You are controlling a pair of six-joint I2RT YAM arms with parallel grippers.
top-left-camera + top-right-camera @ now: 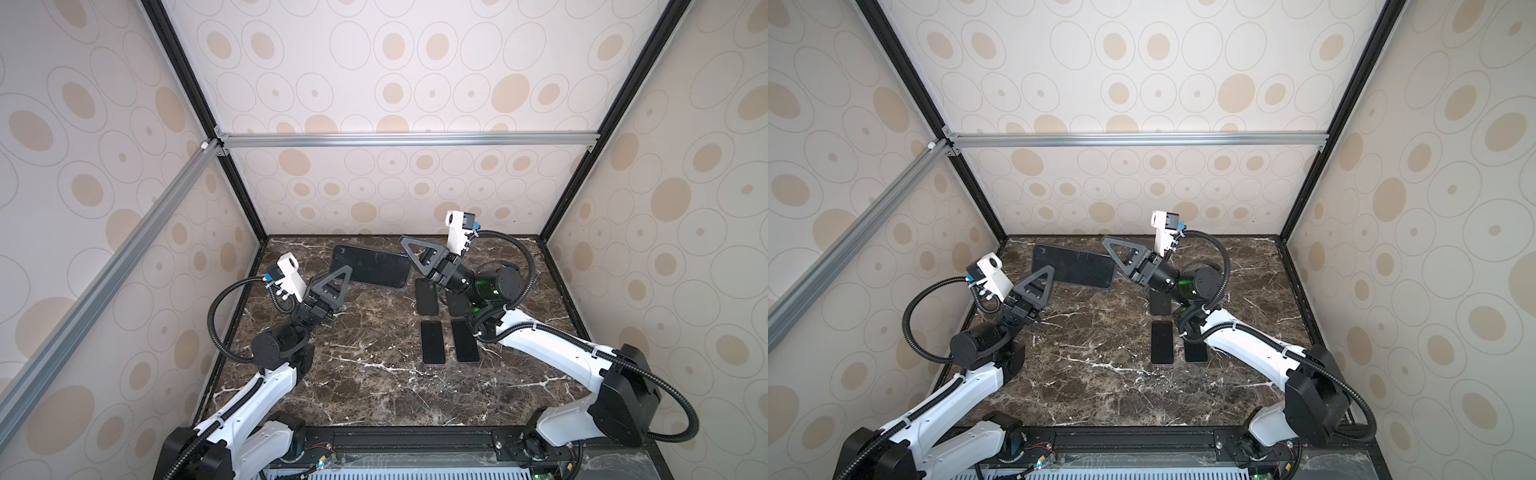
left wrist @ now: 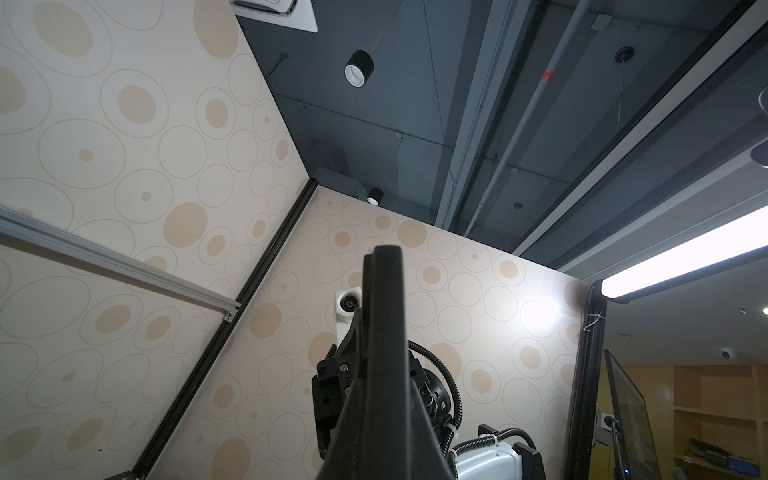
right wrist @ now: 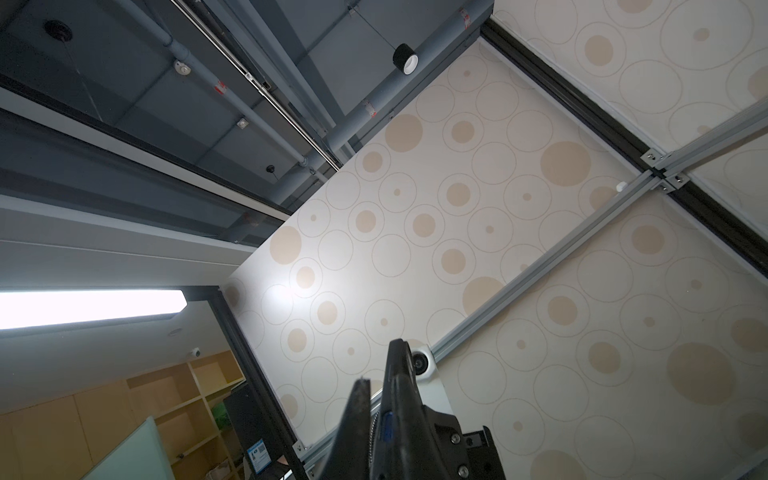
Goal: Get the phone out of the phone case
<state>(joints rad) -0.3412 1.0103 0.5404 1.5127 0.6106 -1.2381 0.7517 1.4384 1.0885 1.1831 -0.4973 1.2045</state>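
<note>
Nearest the bottom of both top views we had the two white arm bases, then the dark marble table (image 1: 353, 386) stretching up the frame. Right of centre sat two small dark phones (image 1: 432, 343) side by side, flat on the marble, with two more dark slabs (image 1: 427, 296) just above them, one partly hidden under the right arm, so we couldn't tell if those were phones or empty cases.

Left gripper (image 1: 345, 272) was at centre-left, fingers pinched together up in the air, holding the lower left corner of the big dark phone case (image 1: 371, 266).

Right gripper (image 1: 405, 242) sat above centre, also closed up with only a sliver of gap, holding the case near its upper right corner.

The case itself was held up well above the table between both tips; we couldn't tell if a phone was inside
</note>
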